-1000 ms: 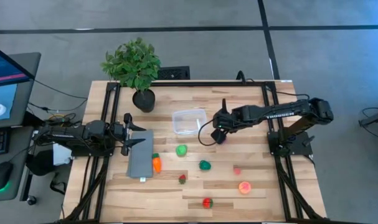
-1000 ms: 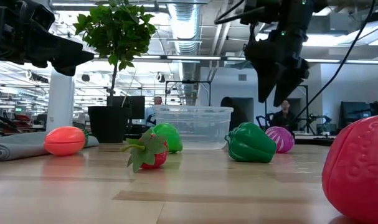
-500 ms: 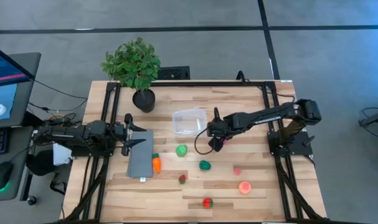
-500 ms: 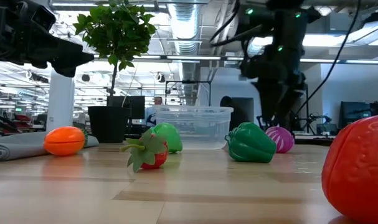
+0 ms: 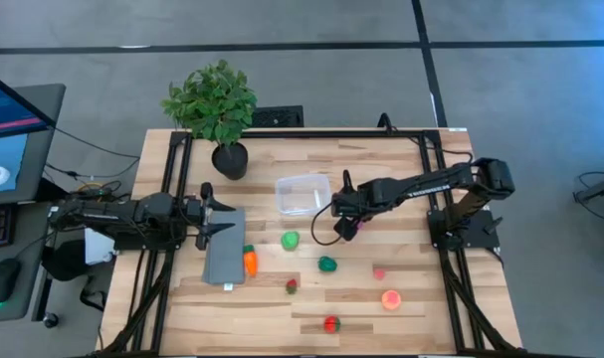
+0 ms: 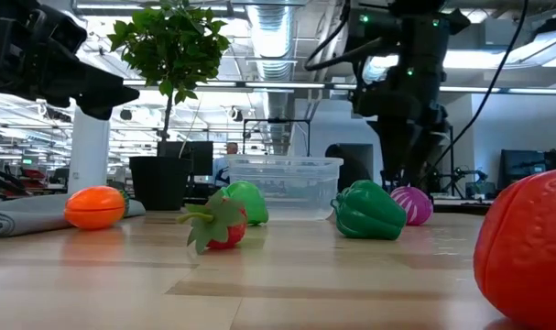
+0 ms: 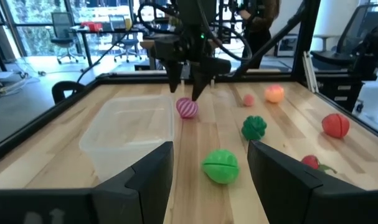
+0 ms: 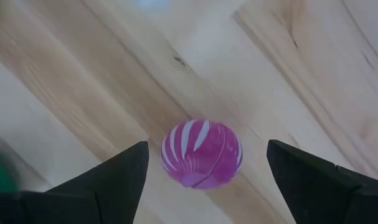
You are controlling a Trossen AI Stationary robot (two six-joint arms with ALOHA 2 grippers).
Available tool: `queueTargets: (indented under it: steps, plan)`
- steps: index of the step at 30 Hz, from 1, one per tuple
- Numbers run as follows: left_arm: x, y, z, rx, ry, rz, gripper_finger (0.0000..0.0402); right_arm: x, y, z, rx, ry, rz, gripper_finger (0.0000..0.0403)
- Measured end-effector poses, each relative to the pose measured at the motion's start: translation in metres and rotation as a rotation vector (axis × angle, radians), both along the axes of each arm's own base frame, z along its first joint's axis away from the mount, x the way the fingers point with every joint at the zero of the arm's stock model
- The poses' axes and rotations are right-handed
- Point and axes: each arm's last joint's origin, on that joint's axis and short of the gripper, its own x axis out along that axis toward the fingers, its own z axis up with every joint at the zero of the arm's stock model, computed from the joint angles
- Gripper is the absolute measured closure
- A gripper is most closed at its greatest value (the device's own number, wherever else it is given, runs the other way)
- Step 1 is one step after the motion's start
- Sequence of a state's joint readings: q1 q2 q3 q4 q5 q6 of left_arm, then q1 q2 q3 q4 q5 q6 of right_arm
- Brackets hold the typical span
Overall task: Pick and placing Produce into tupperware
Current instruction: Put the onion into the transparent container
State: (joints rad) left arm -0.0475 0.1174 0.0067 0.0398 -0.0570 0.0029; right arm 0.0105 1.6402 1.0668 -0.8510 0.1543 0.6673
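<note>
A purple striped toy (image 8: 201, 154) lies on the wood table just right of the clear tupperware (image 5: 302, 195). My right gripper (image 8: 204, 163) points down over it, open, one finger on each side and apart from it; it shows too in the low view (image 6: 408, 163) and in the left wrist view (image 7: 187, 87). More produce rests on the table: light green (image 5: 291, 240), dark green (image 5: 327, 264), orange (image 5: 250, 261), a strawberry (image 5: 292, 286), pink (image 5: 379, 271), peach (image 5: 391, 298), red (image 5: 330, 323). My left gripper (image 5: 210, 211) waits open and level at the table's left.
A potted plant (image 5: 214, 104) stands at the far edge, left of the tupperware. A flat grey slab (image 5: 225, 257) lies below my left gripper, with the orange toy at its right edge. Black frame rails (image 5: 436, 189) run along the table's sides.
My right gripper has come down and toward the table's left, to just above the purple toy, then stopped. Its fingers have stayed open. The produce and the tupperware have not moved.
</note>
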Motion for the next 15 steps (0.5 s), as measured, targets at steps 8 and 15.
queueTargets:
  steps: [8,15]
  plan:
    - [0.0,0.0,-0.0001,0.0,0.001,0.0,0.0205,-0.0014,0.0,-0.0011,0.003,0.008,-0.022,0.0053]
    - [0.0,-0.0003,-0.0002,-0.008,0.002,-0.008,0.0205,-0.0024,0.0012,-0.0024,0.004,0.014,-0.027,0.0052]
